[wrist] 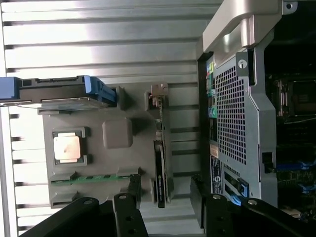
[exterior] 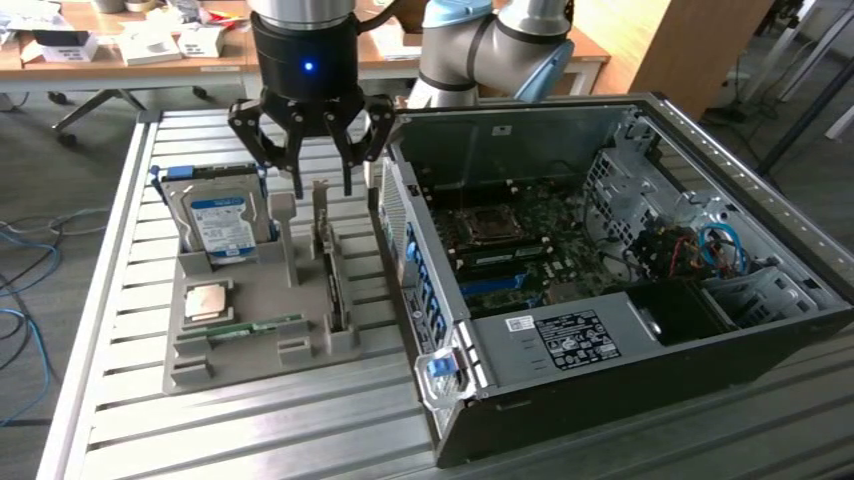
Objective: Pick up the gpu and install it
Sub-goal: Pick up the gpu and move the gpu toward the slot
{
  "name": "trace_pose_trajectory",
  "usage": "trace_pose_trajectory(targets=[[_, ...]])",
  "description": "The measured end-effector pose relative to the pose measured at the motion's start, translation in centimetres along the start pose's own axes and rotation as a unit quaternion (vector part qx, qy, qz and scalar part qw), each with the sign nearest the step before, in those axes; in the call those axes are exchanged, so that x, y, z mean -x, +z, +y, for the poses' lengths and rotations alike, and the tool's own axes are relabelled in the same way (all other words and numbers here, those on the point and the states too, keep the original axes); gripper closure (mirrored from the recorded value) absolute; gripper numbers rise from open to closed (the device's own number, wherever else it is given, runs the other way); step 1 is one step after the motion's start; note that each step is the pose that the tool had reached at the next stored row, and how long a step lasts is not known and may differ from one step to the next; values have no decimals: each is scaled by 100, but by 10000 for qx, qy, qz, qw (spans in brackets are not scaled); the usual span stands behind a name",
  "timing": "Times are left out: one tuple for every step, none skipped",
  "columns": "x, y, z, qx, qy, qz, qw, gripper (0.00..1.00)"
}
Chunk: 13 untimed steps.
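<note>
In the wrist view the gpu (wrist: 161, 170) stood on edge in the grey holder (wrist: 98, 160), beside the computer case (wrist: 237, 123). The exterior view showed the tool (exterior: 334, 188) above it, spread open and holding nothing.

The arm (exterior: 481, 50) is built from silver-grey cylindrical joint housings fitted with light blue end caps (exterior: 457, 10). The wrist flange (exterior: 304, 10) is bare polished metal. Mounted to it is the pincer (exterior: 323, 187). The pincer housing (exterior: 307, 45) is a glossy black cylinder carrying one small lit blue indicator (exterior: 310, 67). Black bar-link fingers (exterior: 248, 122) extend from the housing and taper to narrow flat tips. In the wrist view, the pincer (wrist: 165, 187) shows matte black links (wrist: 74, 217). Each link carries round silver pivot screws (wrist: 122, 197). The fingertip pads (wrist: 196, 197) are flat and black.
</note>
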<state>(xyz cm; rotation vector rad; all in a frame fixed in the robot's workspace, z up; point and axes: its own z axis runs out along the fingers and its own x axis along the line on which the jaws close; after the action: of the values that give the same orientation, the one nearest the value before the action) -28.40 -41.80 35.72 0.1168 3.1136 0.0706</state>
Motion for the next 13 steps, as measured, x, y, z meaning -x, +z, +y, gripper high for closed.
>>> trace_pose_trajectory(targets=[[0, 8, 0, 0, 0, 0, 10000, 47], [0, 17, -1, 0, 0, 0, 10000, 47], [-1, 26, -1, 0, 0, 0, 10000, 47], [-1, 35, -2, 0, 0, 0, 10000, 47], [-1, 43, -2, 0, 0, 0, 10000, 47], [-1, 52, -3, 0, 0, 0, 10000, 47], [-1, 62, -3, 0, 0, 0, 10000, 47], [-2, 72, -3, 0, 0, 0, 10000, 47], [-2, 81, -4, -1, 0, 0, 10000, 47], [-2, 91, -4, 0, 0, 0, 10000, 47], [-3, 102, -5, 0, 0, 0, 10000, 47], [-3, 113, -5, 0, 0, 0, 10000, 47], [-3, 123, -6, 0, 0, 0, 10000, 47]])
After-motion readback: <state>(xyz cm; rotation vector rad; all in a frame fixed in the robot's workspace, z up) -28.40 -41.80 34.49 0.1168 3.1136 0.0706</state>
